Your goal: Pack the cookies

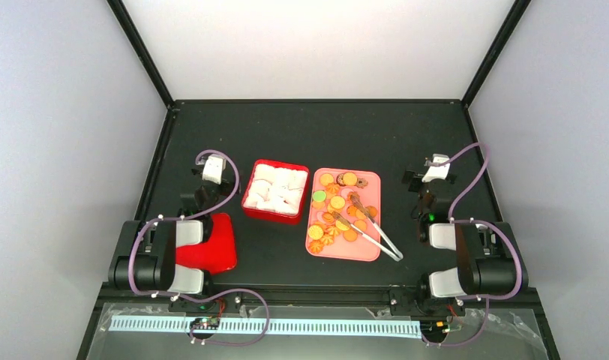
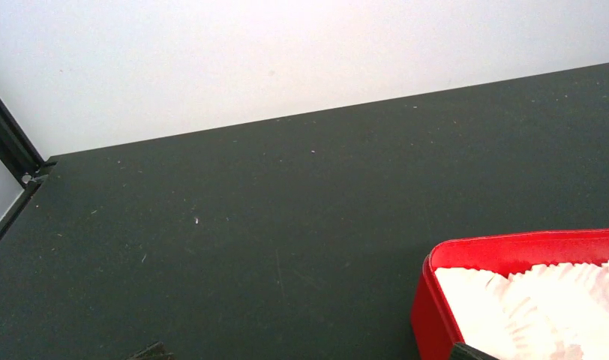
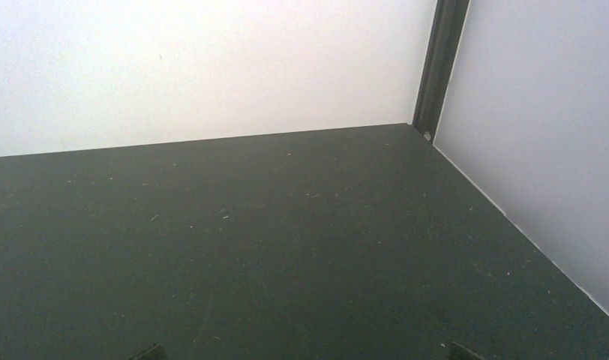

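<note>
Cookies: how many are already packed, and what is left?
None look packed: the red box holds only white paper cups. Nothing is in hand: left gripper and right gripper are empty. All cookies lie on the pink tray, tongs across them.

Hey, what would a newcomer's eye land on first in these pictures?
Likely the pink tray at the table's middle, strewn with orange-golden cookies plus one green cookie, with metal tongs lying across them. Just left of it stands a red box filled with white paper cups, and a red lid lies by the left arm's base.
</note>
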{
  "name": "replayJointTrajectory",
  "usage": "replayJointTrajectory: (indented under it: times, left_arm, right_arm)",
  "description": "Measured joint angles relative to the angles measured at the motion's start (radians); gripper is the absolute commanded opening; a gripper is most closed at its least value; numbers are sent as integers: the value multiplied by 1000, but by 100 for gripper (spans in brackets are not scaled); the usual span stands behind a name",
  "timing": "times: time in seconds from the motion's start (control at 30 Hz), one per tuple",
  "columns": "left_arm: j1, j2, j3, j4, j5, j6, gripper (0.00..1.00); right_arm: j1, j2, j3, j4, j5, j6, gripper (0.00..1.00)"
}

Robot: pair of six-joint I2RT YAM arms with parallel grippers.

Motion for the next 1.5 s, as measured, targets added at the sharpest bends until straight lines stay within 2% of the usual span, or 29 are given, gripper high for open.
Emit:
replayJointTrajectory:
  times: [0.4, 0.5, 0.57, 0.6, 0.63, 0.7, 0.8, 0.87, 1.0, 1.17, 1.23, 1.37, 1.5]
  left_arm:
    - [0, 0, 0, 0, 0, 0, 99]
    - [0, -3, 7, -15, -15, -5, 99]
    - [1, -13, 68, -131, -28, -11, 99]
    - [2, -16, 161, -280, -31, -11, 99]
    - [2, -9, 240, -377, -32, -8, 99]
    - [2, 26, 501, -629, -26, 14, 99]
    - [3, 74, 783, -877, -1, 62, 99]
    - [10, 84, 875, -999, 24, 97, 99]
    - [29, 42, 832, -1186, 89, 171, 99]
    - [37, -17, 772, -1403, 200, 255, 99]
    - [37, -48, 775, -1460, 250, 282, 99]
    - [36, -103, 809, -1579, 352, 327, 99]
    - [35, -156, 820, -1659, 440, 369, 99]
  right_arm:
    - [0, 0, 0, 0, 9, 3, 100]
    - [1, -30, 20, -82, 54, 20, 100]
    - [4, -89, 118, -297, 135, 71, 100]
    - [4, -115, 234, -449, 174, 102, 100]
    - [3, -122, 293, -505, 184, 111, 100]
    - [2, -134, 472, -679, 179, 142, 100]
    - [-6, -163, 641, -858, 77, 248, 100]
    - [-18, -218, 631, -924, -50, 296, 99]
    - [47, -297, 543, -1071, -145, 313, 88]
    - [294, -298, 476, -1296, -129, 341, 85]
    - [357, -314, 437, -1354, -121, 364, 84]
    - [409, -401, 353, -1455, -120, 417, 82]
    - [418, -438, 329, -1508, -127, 457, 75]
